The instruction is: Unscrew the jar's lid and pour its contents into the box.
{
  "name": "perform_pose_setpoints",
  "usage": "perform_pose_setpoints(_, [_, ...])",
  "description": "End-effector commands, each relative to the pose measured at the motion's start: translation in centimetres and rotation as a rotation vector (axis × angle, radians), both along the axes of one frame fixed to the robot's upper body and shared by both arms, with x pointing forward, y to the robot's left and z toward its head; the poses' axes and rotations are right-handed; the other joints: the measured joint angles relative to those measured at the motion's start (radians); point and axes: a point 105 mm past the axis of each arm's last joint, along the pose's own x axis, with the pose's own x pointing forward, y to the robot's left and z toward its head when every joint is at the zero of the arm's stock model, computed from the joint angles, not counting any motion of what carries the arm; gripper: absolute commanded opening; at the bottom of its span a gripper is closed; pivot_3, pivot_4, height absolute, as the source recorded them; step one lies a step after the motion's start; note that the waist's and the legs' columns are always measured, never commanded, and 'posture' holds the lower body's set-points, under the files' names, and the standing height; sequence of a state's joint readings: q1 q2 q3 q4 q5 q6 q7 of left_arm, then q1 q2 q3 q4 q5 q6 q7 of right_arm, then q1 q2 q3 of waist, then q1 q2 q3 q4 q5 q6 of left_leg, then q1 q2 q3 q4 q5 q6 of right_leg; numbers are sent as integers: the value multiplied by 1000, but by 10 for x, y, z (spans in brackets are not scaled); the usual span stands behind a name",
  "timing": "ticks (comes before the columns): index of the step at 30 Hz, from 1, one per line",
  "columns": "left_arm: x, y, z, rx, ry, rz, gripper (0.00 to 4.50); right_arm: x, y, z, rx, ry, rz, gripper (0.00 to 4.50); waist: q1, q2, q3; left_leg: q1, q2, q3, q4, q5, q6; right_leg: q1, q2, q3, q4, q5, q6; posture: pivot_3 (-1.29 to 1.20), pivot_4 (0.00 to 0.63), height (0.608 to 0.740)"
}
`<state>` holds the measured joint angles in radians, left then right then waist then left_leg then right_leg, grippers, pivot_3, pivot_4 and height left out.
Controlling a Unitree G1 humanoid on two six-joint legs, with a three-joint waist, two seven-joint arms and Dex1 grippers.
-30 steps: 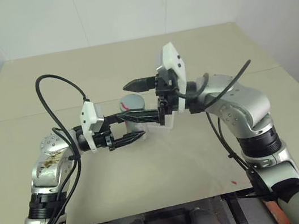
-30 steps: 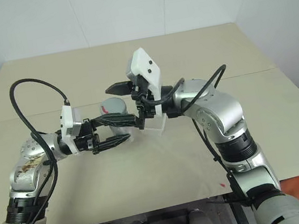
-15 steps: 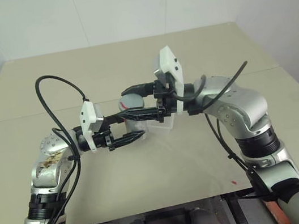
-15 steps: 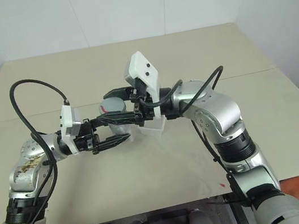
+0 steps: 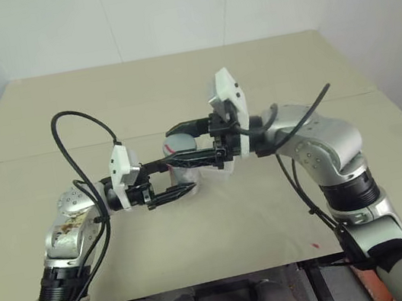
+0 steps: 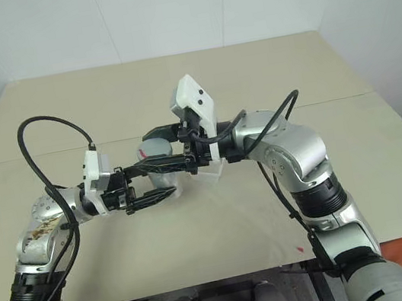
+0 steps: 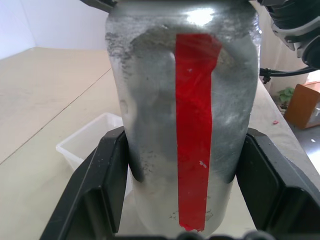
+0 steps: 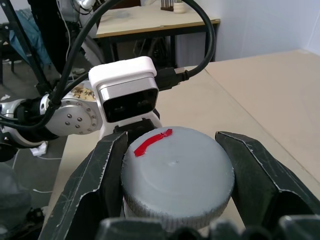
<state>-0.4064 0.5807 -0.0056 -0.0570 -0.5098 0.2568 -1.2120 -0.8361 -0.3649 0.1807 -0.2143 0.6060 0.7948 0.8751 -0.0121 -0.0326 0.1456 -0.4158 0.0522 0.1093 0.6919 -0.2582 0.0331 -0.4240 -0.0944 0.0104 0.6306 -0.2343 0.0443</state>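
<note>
Centre frame: the left gripper (image 7: 182,175) clamps the jar (image 7: 185,115) while the right gripper (image 8: 175,165) closes on its lid (image 8: 177,177), the box (image 7: 87,142) just to the right of the jar.

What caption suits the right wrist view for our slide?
Right gripper clamps the round grey lid with its red mark, left gripper's white camera housing behind.
</note>
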Motion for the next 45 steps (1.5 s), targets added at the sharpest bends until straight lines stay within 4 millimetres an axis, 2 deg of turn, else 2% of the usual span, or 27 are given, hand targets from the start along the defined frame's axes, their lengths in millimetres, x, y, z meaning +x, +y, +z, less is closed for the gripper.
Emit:
perform_pose_setpoints(1, [-6, 1, -17, 51, 50, -41, 2783, -21, -18, 41, 131, -115, 70, 2774, 1, 0, 0, 0, 0, 0, 0, 0, 0, 0, 0, 0, 0, 0, 0, 0, 150, 740])
perform_pose_setpoints(11, [-15, -8, -4, -8, 64, -182, 2783, -39, -25, 40, 132, -138, 164, 2774, -1, 0, 0, 0, 0, 0, 0, 0, 0, 0, 0, 0, -1, 0, 0, 0, 150, 740])
perform_pose_setpoints(25, [-33, -15, -3, 6, 127, -329, 2783, -46, -22, 38, 122, -242, 331, 2774, -1, 0, 0, 0, 0, 0, 1, 0, 0, 0, 1, 1, -1, 0, 0, 0, 150, 740])
perform_pose_setpoints(30, [-27, -12, -2, 4, 111, -287, 2783, -40, -19, 41, 136, -256, 313, 2774, 0, 0, 0, 0, 0, 0, 1, 0, 0, 0, 1, 0, -1, 0, 0, 0, 150, 740])
perform_pose_setpoints(34, [-16, -3, 3, 1, 69, -203, 2783, -21, -31, 42, 139, -273, 160, 2774, 1, 0, 0, 0, 0, 0, 1, 0, 0, 0, 1, 0, 0, 0, 0, 0, 150, 740])
perform_pose_setpoints(39, [0, 11, 16, -18, -4, -65, 2783, 18, -56, 30, 101, -272, -199, 2774, 3, 0, 0, 0, 0, 0, 1, 0, 0, 0, 0, 0, -1, 0, 0, 0, 150, 740])
perform_pose_setpoints(42, [8, 17, 25, -35, -49, 4, 2783, 46, -80, 15, 77, -232, -475, 2774, 3, 0, 0, 0, 0, 0, 1, 0, 0, 0, 0, 0, -1, 0, 0, 0, 150, 740])
perform_pose_setpoints(45, [14, 20, 31, -46, -85, 53, 2783, 63, -105, -5, 46, -185, -702, 2774, 2, 0, 0, 0, 0, 0, 1, 0, 0, 0, 0, 0, -1, 0, 0, 0, 150, 740])
